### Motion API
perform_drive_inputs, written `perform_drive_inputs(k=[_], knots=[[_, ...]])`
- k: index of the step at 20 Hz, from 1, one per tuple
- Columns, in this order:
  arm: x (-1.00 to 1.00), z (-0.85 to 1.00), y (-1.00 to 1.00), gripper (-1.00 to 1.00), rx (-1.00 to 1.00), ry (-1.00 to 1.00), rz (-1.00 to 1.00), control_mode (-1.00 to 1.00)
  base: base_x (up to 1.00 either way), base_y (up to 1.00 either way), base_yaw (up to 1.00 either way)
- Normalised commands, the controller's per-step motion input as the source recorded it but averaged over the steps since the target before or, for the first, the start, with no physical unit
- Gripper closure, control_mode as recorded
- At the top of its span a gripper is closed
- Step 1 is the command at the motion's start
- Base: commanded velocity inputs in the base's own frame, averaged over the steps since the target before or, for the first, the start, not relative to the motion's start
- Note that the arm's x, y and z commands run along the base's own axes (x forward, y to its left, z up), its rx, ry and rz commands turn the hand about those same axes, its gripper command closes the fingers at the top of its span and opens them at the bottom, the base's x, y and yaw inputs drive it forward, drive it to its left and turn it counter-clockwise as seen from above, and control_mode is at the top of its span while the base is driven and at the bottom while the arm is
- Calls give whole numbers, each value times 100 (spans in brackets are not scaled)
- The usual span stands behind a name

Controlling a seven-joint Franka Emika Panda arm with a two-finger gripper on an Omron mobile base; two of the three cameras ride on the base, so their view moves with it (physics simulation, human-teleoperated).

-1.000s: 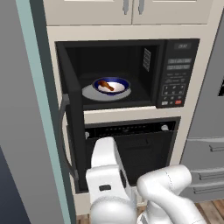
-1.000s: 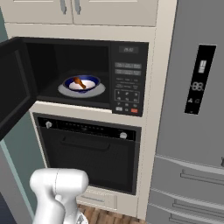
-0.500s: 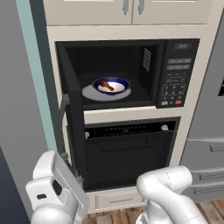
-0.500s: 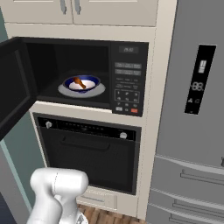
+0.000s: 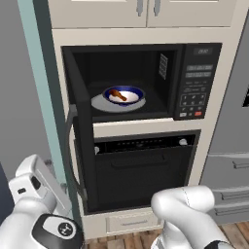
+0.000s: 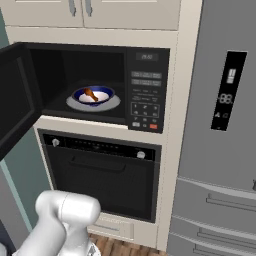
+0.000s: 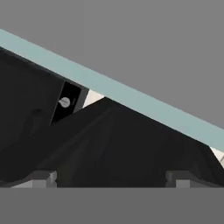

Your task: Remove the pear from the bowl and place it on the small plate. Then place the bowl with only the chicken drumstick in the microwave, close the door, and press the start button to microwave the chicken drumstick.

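black microwave (image 5: 197, 82), dark blue bowl (image 5: 123, 95) white inside, reddish-brown chicken drumstick (image 5: 116, 94), black door (image 6: 15, 102).

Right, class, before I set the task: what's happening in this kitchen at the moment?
A robot arm is partway through heating food. The bowl holding the chicken drumstick sits inside the microwave, whose door stands wide open. The arm is low beside the door. The end effector holds nothing, its fingertips spread, with the dark door close in front. Closing the door and pressing start are not yet done.
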Motion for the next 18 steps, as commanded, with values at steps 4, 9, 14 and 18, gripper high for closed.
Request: perform_drive_inputs(k=[4, 9, 14, 18], knots=[[52, -28, 45, -100, 0, 5, 0, -100, 0, 0, 0], [7, 3, -28, -100, 0, 0, -1, -100, 0, 0, 0], [32, 2, -81, -100, 7, 3, -4, -100, 0, 0, 0], [34, 0, -100, -100, 13, 5, -2, -100, 0, 0, 0]])
